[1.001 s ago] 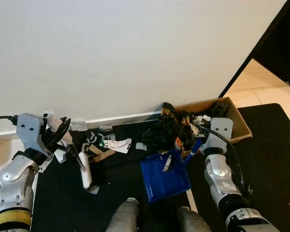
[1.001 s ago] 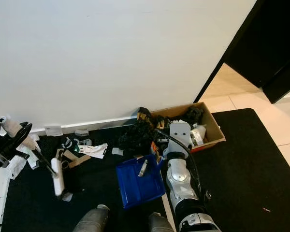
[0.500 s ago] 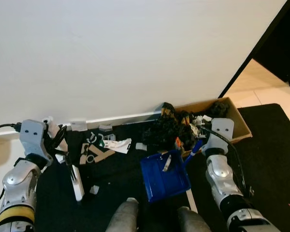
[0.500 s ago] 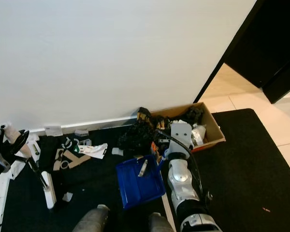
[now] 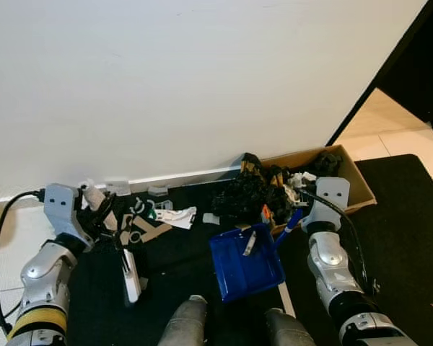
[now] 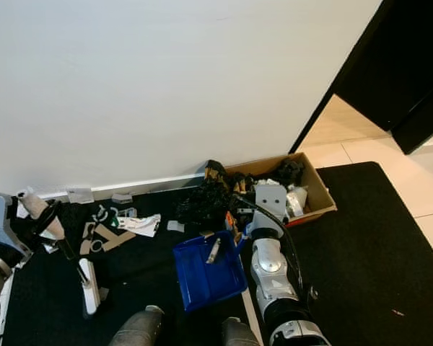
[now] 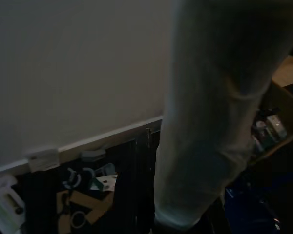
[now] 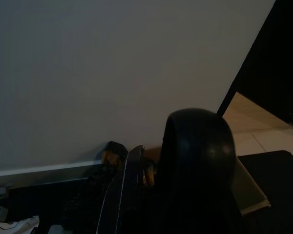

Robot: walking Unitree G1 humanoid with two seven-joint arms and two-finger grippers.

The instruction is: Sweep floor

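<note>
My left gripper is shut on a hand brush; its pale handle looms close in the left wrist view. The white brush head rests on the black mat below the gripper. Paper and cardboard scraps lie just beyond it, near the baseboard. The blue dustpan lies flat on the mat with a small scrap in it. My right gripper is shut on its blue handle, whose dark rounded end shows in the right wrist view.
A pile of black debris sits between the dustpan and an open cardboard box of rubbish against the white wall. A dark doorway opens at the right. A black cable loops from my left wrist to my forearm, above the pale floor.
My left arm has sunk lower. The brush head swung left across the mat, then back right, ending near where it began. The right arm and dustpan have stayed put.
</note>
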